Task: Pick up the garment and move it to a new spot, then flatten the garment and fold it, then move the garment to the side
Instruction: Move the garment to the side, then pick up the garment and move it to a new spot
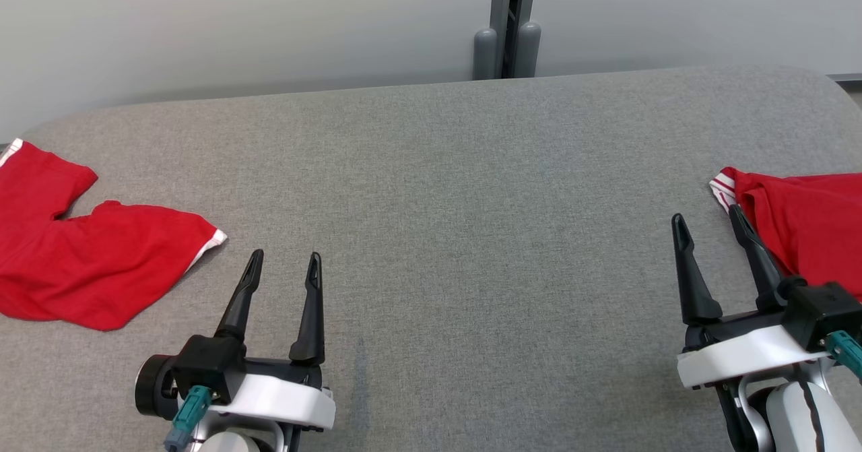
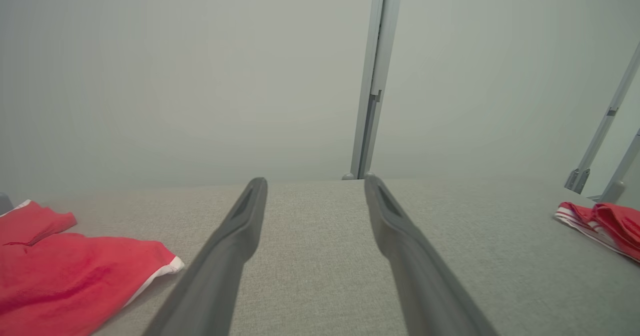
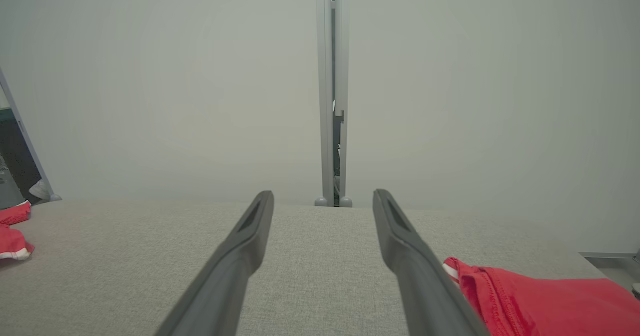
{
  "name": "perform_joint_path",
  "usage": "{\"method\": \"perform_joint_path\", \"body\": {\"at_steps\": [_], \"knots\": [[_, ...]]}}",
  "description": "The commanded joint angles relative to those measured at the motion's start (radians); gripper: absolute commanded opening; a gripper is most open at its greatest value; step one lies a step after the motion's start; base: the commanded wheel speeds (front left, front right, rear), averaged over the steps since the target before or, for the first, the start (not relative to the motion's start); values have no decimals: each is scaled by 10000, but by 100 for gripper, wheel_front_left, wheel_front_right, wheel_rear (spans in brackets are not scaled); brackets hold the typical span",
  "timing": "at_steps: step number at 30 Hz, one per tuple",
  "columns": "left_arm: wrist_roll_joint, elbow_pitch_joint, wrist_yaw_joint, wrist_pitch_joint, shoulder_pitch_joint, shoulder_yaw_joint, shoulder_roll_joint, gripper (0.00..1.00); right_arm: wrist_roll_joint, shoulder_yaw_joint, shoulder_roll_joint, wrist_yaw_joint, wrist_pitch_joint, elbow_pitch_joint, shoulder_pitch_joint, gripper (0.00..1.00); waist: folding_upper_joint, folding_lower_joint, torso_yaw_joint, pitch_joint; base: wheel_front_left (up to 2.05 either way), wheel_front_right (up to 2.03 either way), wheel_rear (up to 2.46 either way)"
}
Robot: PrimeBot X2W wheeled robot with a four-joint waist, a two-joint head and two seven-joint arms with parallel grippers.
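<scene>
Two red garments with white trim lie on the grey fabric table. One garment is spread loosely at the left edge, also in the left wrist view and far left in the right wrist view. The other garment lies bunched at the right edge, beside my right gripper's outer finger, and far right in the left wrist view. My left gripper is open above the table, right of the left garment. My right gripper is open, with nothing between its fingers.
A pale wall runs behind the table, with a grey vertical post at its middle. The table's rounded far corners show at left and right. Bare grey fabric stretches between the two garments.
</scene>
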Motion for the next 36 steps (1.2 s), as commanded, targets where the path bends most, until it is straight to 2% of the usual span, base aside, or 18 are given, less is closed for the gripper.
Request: {"method": "perform_joint_path", "body": {"at_steps": [1,29,36], "knots": [[18,24,31,-39,-45,72,36,100,-65,26,-28,-4,-3,31,78,100,0,0,5,-23,0,0,0],[-61,138,-8,-39,32,-20,34,100,99,5,20,-4,-3,175,50,100,0,0,-7,-39,0,0,0],[-51,199,-87,-39,-75,-91,35,100,108,-41,56,-4,-3,220,127,100,0,0,195,-24,0,0,0]]}}
